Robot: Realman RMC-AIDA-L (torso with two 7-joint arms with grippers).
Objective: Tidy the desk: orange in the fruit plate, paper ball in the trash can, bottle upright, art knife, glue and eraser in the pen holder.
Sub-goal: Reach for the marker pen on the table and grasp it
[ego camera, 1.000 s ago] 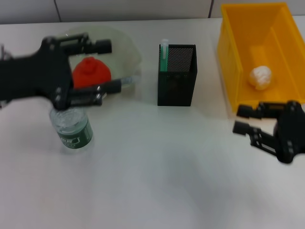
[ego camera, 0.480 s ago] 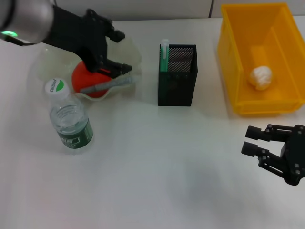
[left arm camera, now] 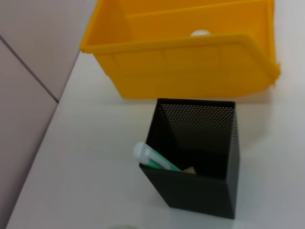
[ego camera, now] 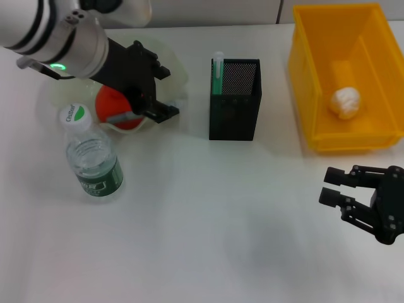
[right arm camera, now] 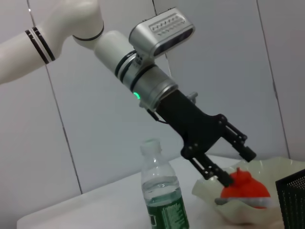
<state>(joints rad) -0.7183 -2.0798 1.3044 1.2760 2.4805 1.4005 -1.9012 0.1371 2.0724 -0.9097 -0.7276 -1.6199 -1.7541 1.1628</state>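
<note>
Orange fruit (ego camera: 117,104) sits beneath the spread left gripper (ego camera: 162,93).

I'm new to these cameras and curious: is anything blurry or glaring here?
Head view: sharp, even light, soft shadow beside the pen holder. Left wrist view: the yellow bin looks tilted. Right wrist view: the orange is slightly soft; no glare.

Shows a plain white worktop (ego camera: 208,240) filling most of the head view, matte and unmarked, with soft shadows in places. Runs back to a grey wall (ego camera: 208,11) of flat panels, split by thin dark seams (ego camera: 74,9). Meets that wall along one long edge in the left wrist view, and stands pale and panelled behind everything in the right wrist view.
</note>
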